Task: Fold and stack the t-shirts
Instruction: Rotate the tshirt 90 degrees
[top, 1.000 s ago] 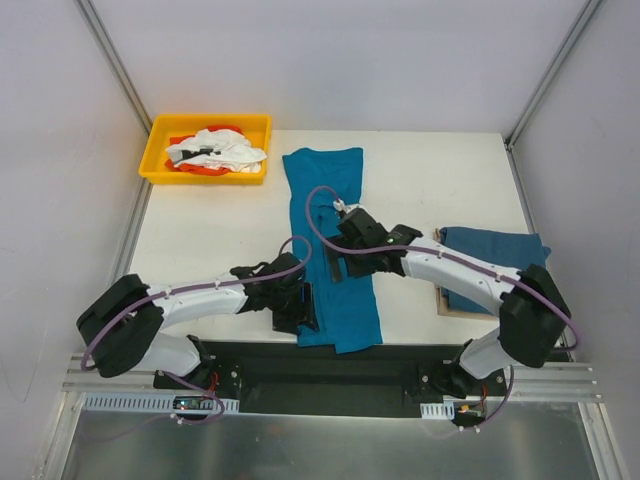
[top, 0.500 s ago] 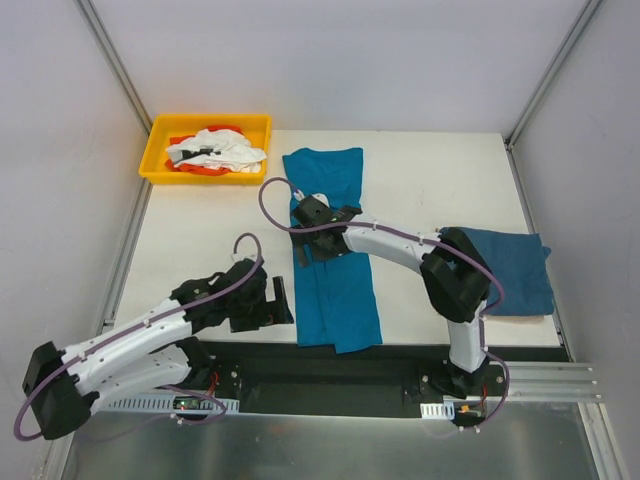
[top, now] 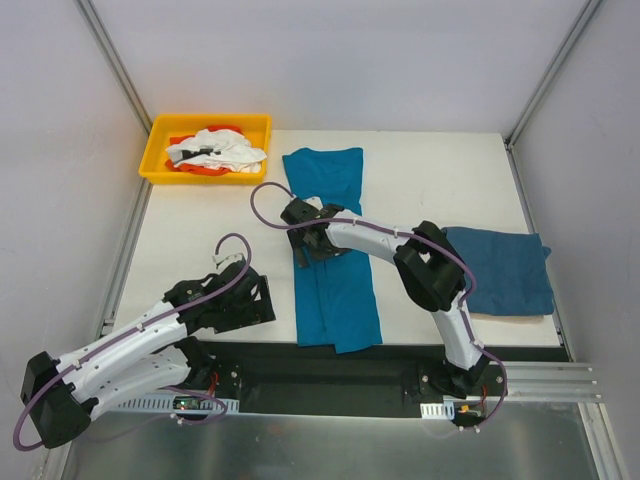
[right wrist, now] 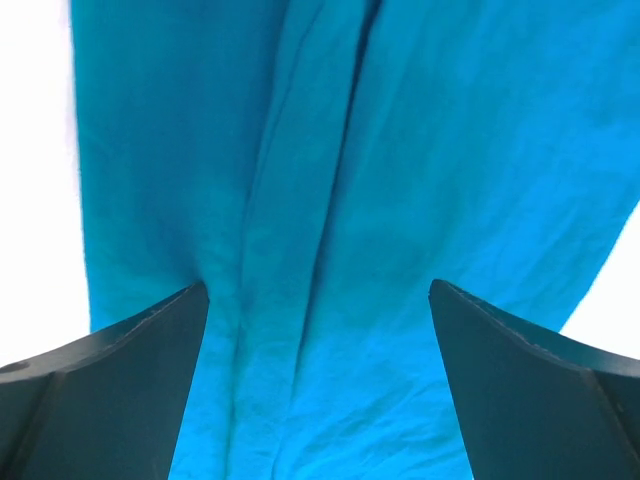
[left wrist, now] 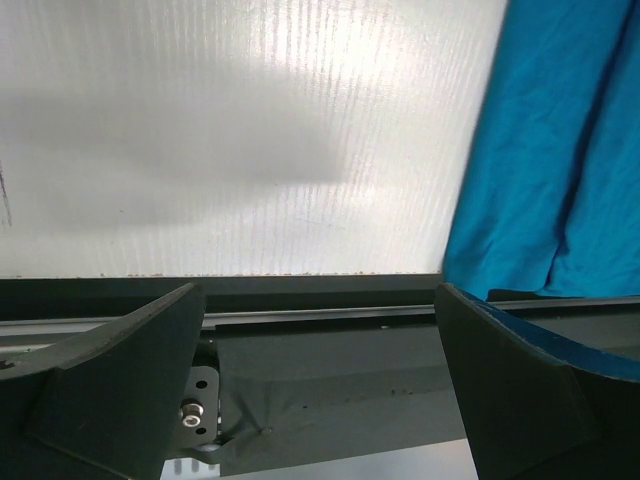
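Left claw (top: 262, 299) back off narrow-folded t-shirt (top: 340, 300)

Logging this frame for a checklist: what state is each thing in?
Middle t-shirt: folded into a long strip, lying flat.
Right t-shirt: folded, lying flat.
Yellow bin: holds crumpled white and orange cloth.
Left gripper: open, empty.
Right gripper: open, over the long strip.

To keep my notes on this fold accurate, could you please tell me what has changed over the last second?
The left gripper opened, let go of the long t-shirt at its near left edge and drew back leftward. The right gripper, open throughout, moved down and a little left over that shirt's middle. The long t-shirt, the folded t-shirt at right and the yellow bin stayed put.
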### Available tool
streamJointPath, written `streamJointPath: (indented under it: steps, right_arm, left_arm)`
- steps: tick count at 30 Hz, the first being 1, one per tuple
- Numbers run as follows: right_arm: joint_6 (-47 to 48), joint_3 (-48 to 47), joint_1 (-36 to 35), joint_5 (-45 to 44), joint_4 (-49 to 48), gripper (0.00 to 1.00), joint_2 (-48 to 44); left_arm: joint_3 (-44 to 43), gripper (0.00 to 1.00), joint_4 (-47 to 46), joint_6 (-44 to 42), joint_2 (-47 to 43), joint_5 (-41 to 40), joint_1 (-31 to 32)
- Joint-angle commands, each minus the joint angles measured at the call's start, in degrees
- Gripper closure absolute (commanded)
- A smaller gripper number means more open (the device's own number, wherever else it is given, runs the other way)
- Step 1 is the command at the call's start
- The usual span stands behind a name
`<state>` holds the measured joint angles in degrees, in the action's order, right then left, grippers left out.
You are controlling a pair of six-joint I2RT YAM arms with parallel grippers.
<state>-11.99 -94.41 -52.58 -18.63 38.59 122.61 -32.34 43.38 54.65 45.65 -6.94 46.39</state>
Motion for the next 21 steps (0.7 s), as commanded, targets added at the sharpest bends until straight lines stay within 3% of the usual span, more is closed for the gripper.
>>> streamJointPath:
  steps: [1,13,21]
  right_arm:
    - [-1.6,-1.9,0.7,-4.1,4.3,0.03,0.1]
    - [-1.5,1.6,1.2,-5.8,3.5,0.03,-5.4]
    - [0.8,4.8,1.2,2.0,-0.4,0.03,-8.3]
  left_arm:
    - [-2.2,0.01,1.5,-0.3,0.8,-2.7,-0.3]
    - [-2.5,0.01,0.9,-0.4,0.8,-3.4,-0.3]
    - [-2.4,0.01,-1.6,-1.0,3.2,-2.0,-0.3]
